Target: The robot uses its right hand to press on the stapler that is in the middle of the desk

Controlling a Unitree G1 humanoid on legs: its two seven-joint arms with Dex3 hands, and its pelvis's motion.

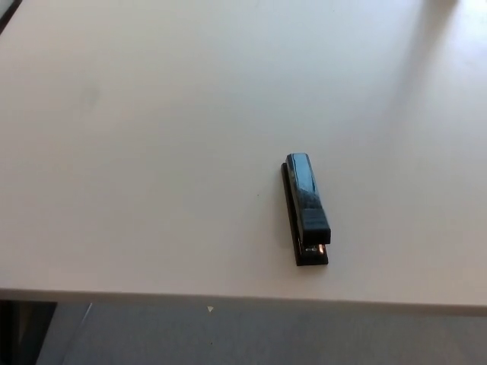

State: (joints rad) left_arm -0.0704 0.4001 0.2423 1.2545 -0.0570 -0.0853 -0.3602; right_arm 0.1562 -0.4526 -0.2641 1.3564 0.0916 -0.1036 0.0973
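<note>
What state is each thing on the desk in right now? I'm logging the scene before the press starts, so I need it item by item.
stapler: black, lying flat on its base, arm down, untouched, its long side running roughly away from the near desk edge.
desk: pale top, near edge in view, carrying only the stapler.
left hand: not in view.
right hand: not in view.

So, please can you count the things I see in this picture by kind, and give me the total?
Stapler, black, lying on the desk: 1
Desk, pale top: 1
Robot hands in view: 0
Total: 2 things
</note>
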